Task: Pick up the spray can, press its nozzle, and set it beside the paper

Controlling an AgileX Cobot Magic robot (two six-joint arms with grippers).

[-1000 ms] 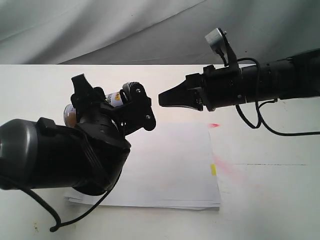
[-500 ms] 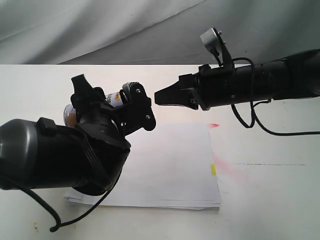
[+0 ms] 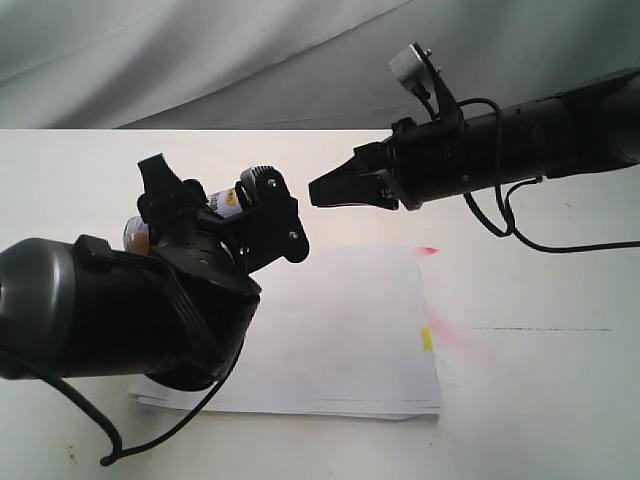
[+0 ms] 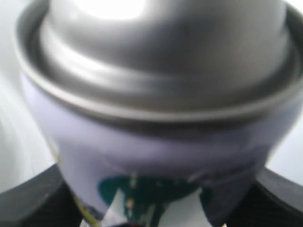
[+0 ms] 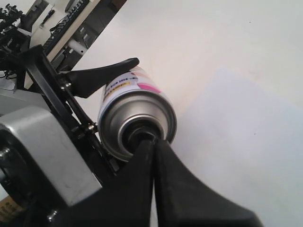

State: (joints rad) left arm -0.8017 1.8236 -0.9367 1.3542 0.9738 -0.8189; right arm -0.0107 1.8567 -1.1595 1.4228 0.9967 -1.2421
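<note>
My left gripper [image 3: 212, 190] holds the spray can [image 3: 229, 199] in the air above the table, lying roughly level with its top toward the right arm. In the left wrist view the silver domed shoulder of the spray can [image 4: 156, 71] fills the frame, black fingers [image 4: 28, 201] on both sides. My right gripper [image 3: 315, 190] is shut and empty, pointing at the can's top. The right wrist view shows its tips [image 5: 152, 142] in front of the black nozzle [image 5: 137, 131] of the spray can [image 5: 135, 111]; touching or apart, I cannot tell. The paper [image 3: 345, 330] lies flat below.
The paper carries a yellow tab [image 3: 427, 340] along its right side, and pink-red smudges [image 3: 428, 249] mark the table beside it. A grey cloth [image 3: 250, 60] hangs behind the white table [image 3: 540, 380]. Cables [image 3: 520, 235] droop from the right arm, and another cable [image 3: 130, 440] trails near the front edge.
My right gripper has moved left and slightly up, closer to the can's top. The left gripper with the can has shifted a little down and left.
</note>
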